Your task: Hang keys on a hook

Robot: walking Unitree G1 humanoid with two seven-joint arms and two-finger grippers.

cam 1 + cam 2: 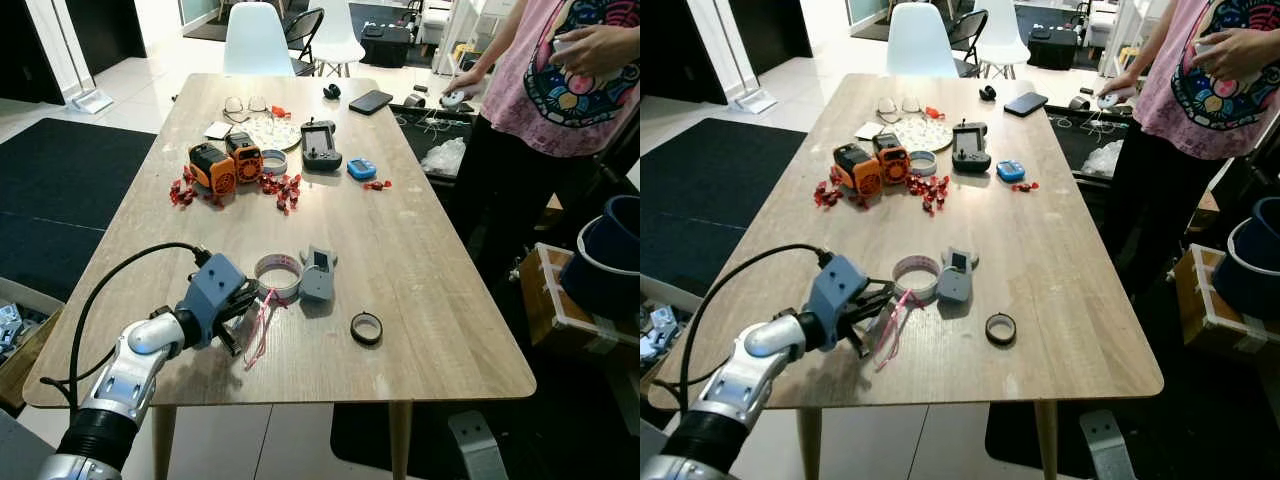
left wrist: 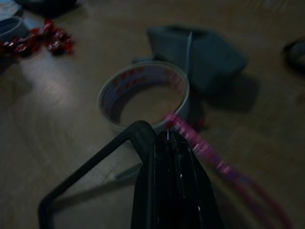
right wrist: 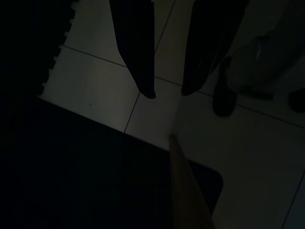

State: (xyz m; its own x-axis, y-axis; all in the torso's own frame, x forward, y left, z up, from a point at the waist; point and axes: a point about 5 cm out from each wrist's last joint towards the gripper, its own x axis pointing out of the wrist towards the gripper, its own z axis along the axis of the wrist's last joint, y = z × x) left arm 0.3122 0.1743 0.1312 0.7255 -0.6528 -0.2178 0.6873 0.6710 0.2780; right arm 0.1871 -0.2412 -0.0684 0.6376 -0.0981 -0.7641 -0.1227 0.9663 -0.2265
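A pink cord (image 1: 262,325) lies on the wooden table (image 1: 420,250) near its front left edge, and what it carries is too small to make out. My left gripper (image 1: 248,302) is shut on a thin black bent rod beside the cord's upper end, just left of a clear tape roll (image 1: 278,274). In the left wrist view the black fingertips (image 2: 167,138) are pressed together with the pink cord (image 2: 200,145) lying beside them, the tape roll (image 2: 143,93) right behind. A grey block (image 1: 318,273) lies right of the roll. My right gripper (image 3: 167,93) hangs open over floor tiles.
A small black ring (image 1: 366,327) lies right of the grey block. Mid-table are orange gadgets (image 1: 226,163), red sweets (image 1: 283,188), a black controller (image 1: 320,145) and a phone (image 1: 371,101). A person in a pink shirt (image 1: 560,90) stands at the table's right side. White chairs (image 1: 258,40) stand behind.
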